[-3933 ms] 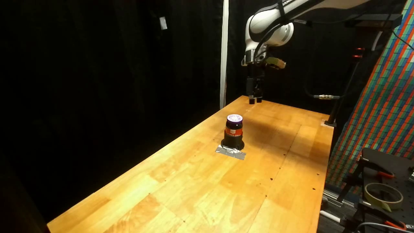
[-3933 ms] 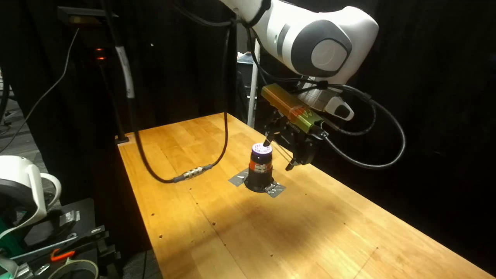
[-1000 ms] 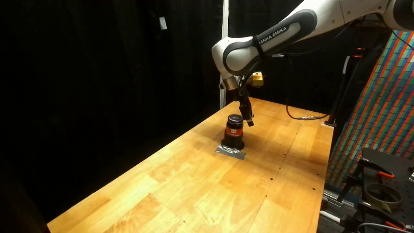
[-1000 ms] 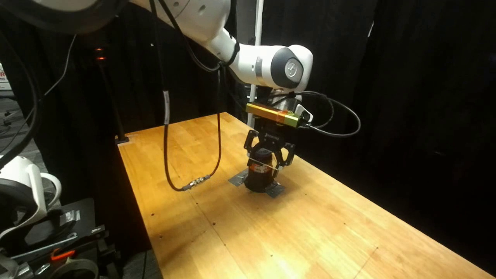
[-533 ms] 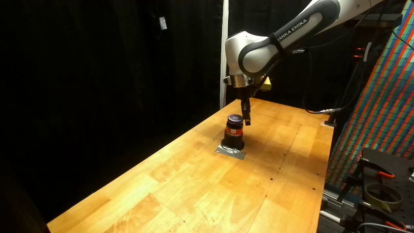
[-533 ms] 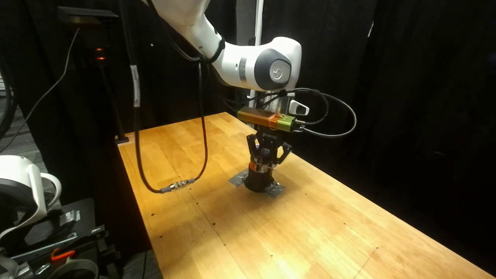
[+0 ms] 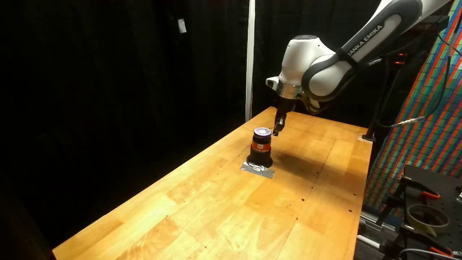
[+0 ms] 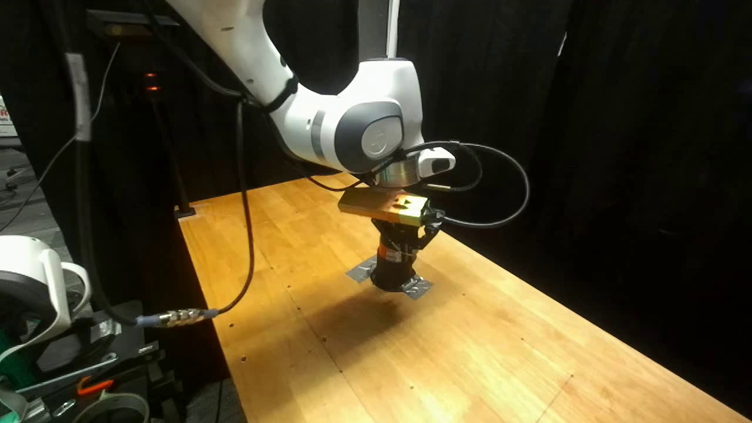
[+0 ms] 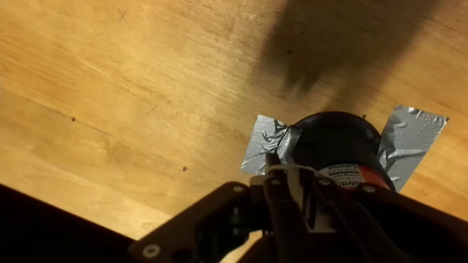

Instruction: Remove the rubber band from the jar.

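Wrist view: showing a narrow-set end effector with the rubber band across it; cannot tell whether fully closed. Hovers just beside the jar, upright in a black base taped to the bench. Probably at freeing the band. Next, lift straight past the jar's top, then go lengthwise, with more room than toward the nearer long edge.

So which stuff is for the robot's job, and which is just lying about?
For the job:
the jar
the pincer
what looks like the rubber band, at the pincer
silver tape, probably steadying the jar

Just lying about:
tape roll
white headset-looking thing
something orange
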Robot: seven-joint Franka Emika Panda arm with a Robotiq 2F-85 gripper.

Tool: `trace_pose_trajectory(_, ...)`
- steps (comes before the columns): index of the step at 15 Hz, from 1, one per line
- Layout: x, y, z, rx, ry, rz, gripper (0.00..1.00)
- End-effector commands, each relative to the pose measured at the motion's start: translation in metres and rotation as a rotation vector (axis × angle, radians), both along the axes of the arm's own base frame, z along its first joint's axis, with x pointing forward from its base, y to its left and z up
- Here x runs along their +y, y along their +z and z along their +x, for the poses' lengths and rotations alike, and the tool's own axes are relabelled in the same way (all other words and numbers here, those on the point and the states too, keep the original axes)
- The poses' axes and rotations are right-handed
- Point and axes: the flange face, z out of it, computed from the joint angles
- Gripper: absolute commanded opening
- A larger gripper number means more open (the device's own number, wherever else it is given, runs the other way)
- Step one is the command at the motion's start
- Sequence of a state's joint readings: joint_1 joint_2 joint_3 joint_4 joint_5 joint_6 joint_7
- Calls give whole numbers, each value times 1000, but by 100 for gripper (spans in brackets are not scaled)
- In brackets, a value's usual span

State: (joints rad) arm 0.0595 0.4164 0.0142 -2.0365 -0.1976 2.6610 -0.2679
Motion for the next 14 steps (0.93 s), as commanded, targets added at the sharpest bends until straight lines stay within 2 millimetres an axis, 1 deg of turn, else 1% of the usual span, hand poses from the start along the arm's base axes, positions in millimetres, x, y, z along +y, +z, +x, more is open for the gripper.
trace_pose_trajectory(1,-13,14,-55,-165,4,26,13)
trace_pose_trajectory(4,-23,15,-100,-302,33,56,13)
trace_pose_trajectory(6,-41,16,-135,-389,53,76,13)
trace_pose_trajectory(7,-52,18,-148,-425,60,78,14)
trace_pose_trajectory(9,-71,20,-180,-499,48,79,13)
trace_pose_trajectory(11,-79,19,-212,-585,41,80,12)
trace_pose_trajectory(12,-77,18,-228,-627,56,87,12)
trace_pose_trajectory(13,-75,10,-196,-658,83,105,13)
trace_pose_trajectory(14,-72,6,-207,-694,110,119,12)
